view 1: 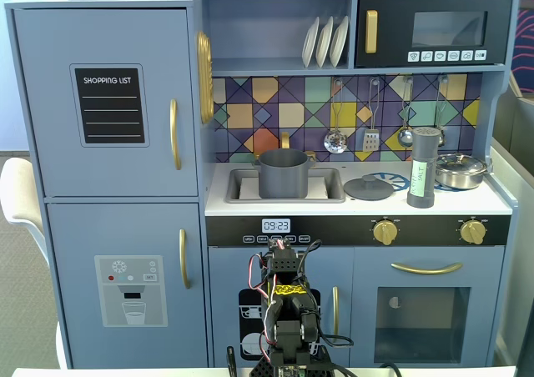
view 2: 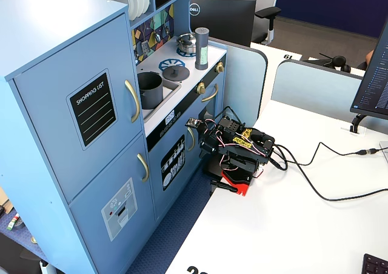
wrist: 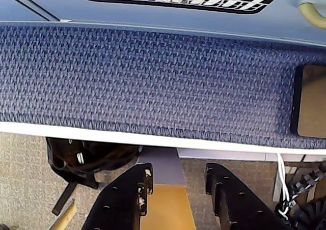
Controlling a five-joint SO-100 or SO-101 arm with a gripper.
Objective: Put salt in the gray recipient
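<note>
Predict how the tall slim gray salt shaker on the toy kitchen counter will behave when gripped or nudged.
The tall slim gray cylindrical salt shaker stands upright on a narrow base, so a high push would probably tip it. Being round, it would likely roll once down. It looks rigid and smooth, so possibly slippery.

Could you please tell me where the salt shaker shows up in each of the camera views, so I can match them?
A fixed view, facing the kitchen: salt shaker stands on the counter right of center, between the flat lid and the silver pan.
Wrist view: not in it.
A fixed view from the side: near the top center, on the counter's far end.
Shared landmark: the gray pot in the sink.
</note>
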